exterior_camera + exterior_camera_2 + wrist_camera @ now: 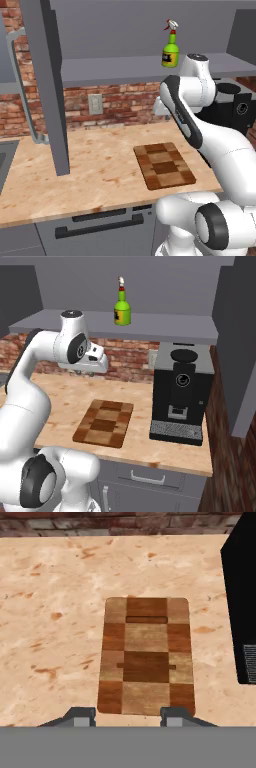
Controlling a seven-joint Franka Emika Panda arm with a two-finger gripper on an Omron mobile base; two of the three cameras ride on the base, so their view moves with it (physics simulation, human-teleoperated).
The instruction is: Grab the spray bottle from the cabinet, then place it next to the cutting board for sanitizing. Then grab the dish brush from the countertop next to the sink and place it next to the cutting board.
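The lime-green spray bottle stands upright on the grey shelf of the open cabinet. Below it, the checkered wooden cutting board lies flat on the beige countertop. My gripper hangs over the board, well below the shelf. It points down at the board, and its fingers stand apart with nothing between them, so it is open. A corner of the sink shows at the far left. The dish brush is out of view.
The cabinet's open door with its long bar handle juts out over the counter on the left. A black coffee machine stands right of the board. The brick wall holds an outlet.
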